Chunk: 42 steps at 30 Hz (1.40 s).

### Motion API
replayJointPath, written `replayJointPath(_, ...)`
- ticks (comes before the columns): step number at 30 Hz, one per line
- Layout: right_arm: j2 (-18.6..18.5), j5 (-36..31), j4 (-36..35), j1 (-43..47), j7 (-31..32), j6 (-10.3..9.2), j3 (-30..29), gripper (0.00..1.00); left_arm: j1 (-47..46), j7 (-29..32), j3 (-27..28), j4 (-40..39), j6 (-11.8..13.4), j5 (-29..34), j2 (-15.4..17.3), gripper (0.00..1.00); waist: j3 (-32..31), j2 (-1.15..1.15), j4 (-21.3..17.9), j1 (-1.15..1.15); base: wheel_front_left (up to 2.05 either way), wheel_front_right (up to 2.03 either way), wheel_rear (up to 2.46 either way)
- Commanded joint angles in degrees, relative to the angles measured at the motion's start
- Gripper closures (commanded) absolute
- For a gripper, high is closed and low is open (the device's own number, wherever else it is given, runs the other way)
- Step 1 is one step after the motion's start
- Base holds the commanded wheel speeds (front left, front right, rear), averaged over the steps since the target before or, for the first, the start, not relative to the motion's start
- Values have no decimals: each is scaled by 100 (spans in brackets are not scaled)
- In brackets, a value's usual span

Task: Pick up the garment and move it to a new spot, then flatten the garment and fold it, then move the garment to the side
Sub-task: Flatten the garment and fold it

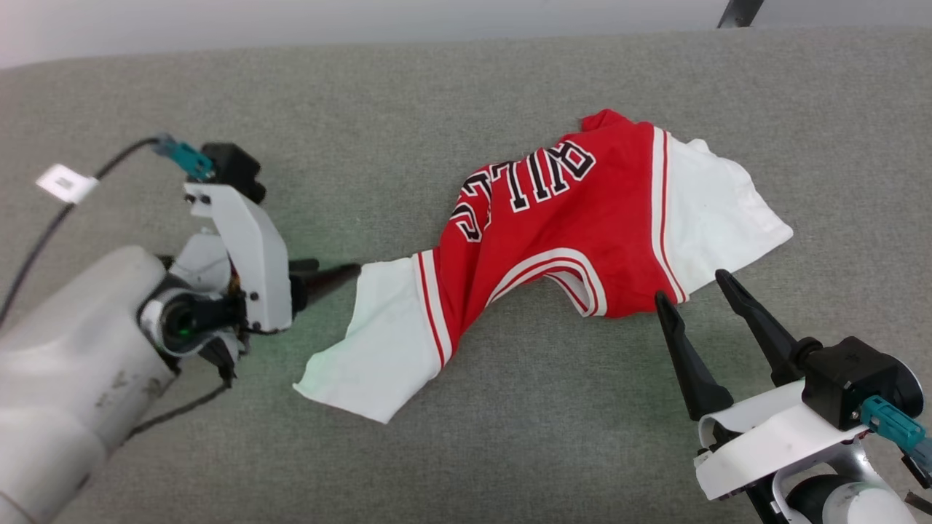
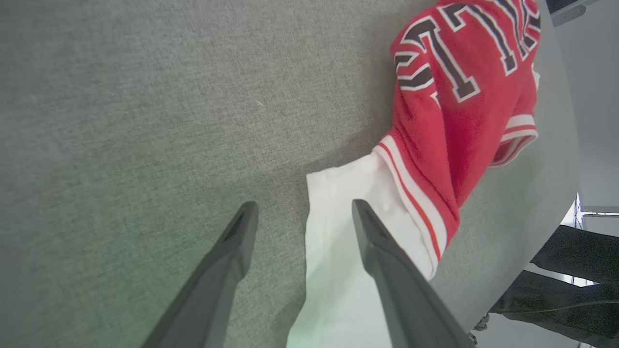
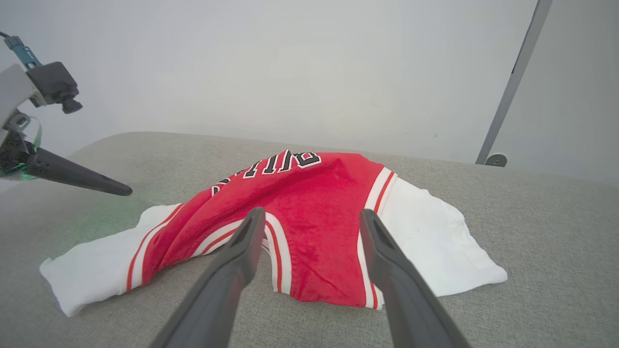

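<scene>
The garment (image 1: 575,233), a red jersey with white short sleeves, striped trim and black lettering, lies crumpled on the grey fabric surface (image 1: 437,94). Its left sleeve (image 1: 378,349) spreads toward the camera. My left gripper (image 1: 342,275) hovers at that sleeve's top corner, open, with nothing between its fingers; in the left wrist view the sleeve (image 2: 333,227) lies under and between the open fingers (image 2: 302,210). My right gripper (image 1: 692,287) stands open at the jersey's near edge, by the seam of the right sleeve (image 1: 721,218); its wrist view has the open gripper (image 3: 312,215) above the jersey's red front (image 3: 314,203).
A white tag (image 1: 65,182) hangs on the left arm's cable. A dark pole (image 1: 739,11) rises behind the surface at the back right. A pale wall (image 3: 290,72) stands behind the surface. A person's dark-trousered legs (image 2: 570,275) show past the surface's edge.
</scene>
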Motion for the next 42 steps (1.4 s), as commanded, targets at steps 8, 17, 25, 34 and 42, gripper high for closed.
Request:
replayJointPath(8,-42,-15,-76,-86,51,-6,10,0,101,110,-87,682,-24,-81,-474,0,75,0,-134,0,0,0,0)
replayJointPath(17,-1,-30,-61,-44,11,-6,-13,0,-50,-113,-1,676,-29,3,-455,100,119,0,-158,0,0,0,0)
replayJointPath(25,-17,-26,-52,-71,6,-6,-30,0,-580,-802,215,1361,-24,385,-165,100,113,0,-162,0,0,0,0)
replayJointPath(34,-41,2,-45,-104,50,-6,-47,0,-571,-1176,69,2132,-24,659,-459,58,105,0,-214,0,0,0,0)
replayJointPath(42,-80,27,2,26,108,-6,-146,0,-409,-1614,38,2087,-25,661,-484,0,-87,0,-201,0,0,0,0)
